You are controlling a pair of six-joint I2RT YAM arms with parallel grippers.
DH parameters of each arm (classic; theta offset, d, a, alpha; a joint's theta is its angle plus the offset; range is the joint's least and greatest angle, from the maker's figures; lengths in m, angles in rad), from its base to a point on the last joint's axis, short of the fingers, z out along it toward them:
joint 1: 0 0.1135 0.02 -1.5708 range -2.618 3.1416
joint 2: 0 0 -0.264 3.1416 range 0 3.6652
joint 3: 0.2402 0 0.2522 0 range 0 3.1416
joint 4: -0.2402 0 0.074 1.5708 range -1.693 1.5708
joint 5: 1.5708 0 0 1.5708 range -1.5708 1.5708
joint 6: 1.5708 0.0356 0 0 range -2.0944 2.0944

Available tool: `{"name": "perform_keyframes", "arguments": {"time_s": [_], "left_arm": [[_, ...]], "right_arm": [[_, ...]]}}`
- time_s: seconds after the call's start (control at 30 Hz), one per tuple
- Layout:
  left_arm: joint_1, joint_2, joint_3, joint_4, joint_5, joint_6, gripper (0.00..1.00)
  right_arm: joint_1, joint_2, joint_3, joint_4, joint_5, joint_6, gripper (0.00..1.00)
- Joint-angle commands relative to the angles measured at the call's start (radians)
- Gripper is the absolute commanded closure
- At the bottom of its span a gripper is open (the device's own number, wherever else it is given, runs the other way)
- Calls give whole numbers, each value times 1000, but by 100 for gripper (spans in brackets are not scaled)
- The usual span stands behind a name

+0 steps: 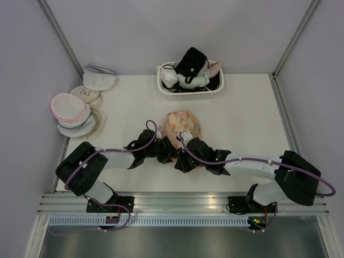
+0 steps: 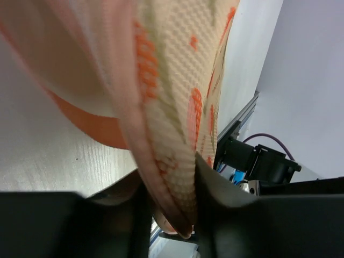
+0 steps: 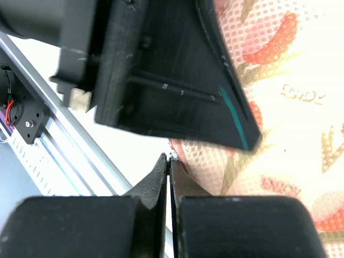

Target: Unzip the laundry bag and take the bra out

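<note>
I am at the unzipping step, with both of my grippers meeting at the near end of the laundry bag (image 1: 183,124), which lies flat in the middle of the table (image 1: 247,118). My left gripper (image 2: 174,212) is clamped on the folded edge of the bag, with fabric filling the gap between its 2 fingers. My right gripper (image 3: 169,185) has its jaws pressed together right at the peach edging. I cannot tell whether a zip pull is pinched between them. No bra shows outside the bag near my jaws, so I judge it is inside. Next, my left side needs to anchor the fabric while my right draws along the zip edging, if it does have the pull. My 2 wrists are crowded, almost touching, so room is tight there. The metal rail (image 1: 183,201) lies just behind me, the basket (image 1: 185,96) sits beyond the bag, and the round mesh bags (image 1: 70,110) lie well off to the left. To the right the table is bare.
</note>
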Motion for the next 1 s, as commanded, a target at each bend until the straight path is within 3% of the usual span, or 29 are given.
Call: {"name": "perform_keyframes", "arguments": {"time_s": [0.0, 0.07, 0.17, 0.47, 0.6, 0.8, 0.97], "left_arm": [[-5, 28, -15, 141, -9, -50, 67], [-5, 38, 3, 135, -9, -45, 89], [-2, 42, 38, 62, -27, -1, 97], [132, 27, 129, -75, 57, 144, 98], [181, 51, 192, -172, 166, 243, 98], [210, 124, 328, -356, 365, 485, 98], [219, 182, 448, -629, 409, 717, 98]], "right_arm": [[0, -30, 30, 42, -24, -10, 100], [2, -31, 29, 19, -20, -11, 100], [0, -36, 26, -33, -4, -13, 100], [6, -77, -19, -320, 149, 12, 100], [3, -111, -14, -468, 439, 96, 100], [-61, -35, -5, -467, 602, 121, 100], [-115, 30, 23, -459, 715, 122, 99]]}}
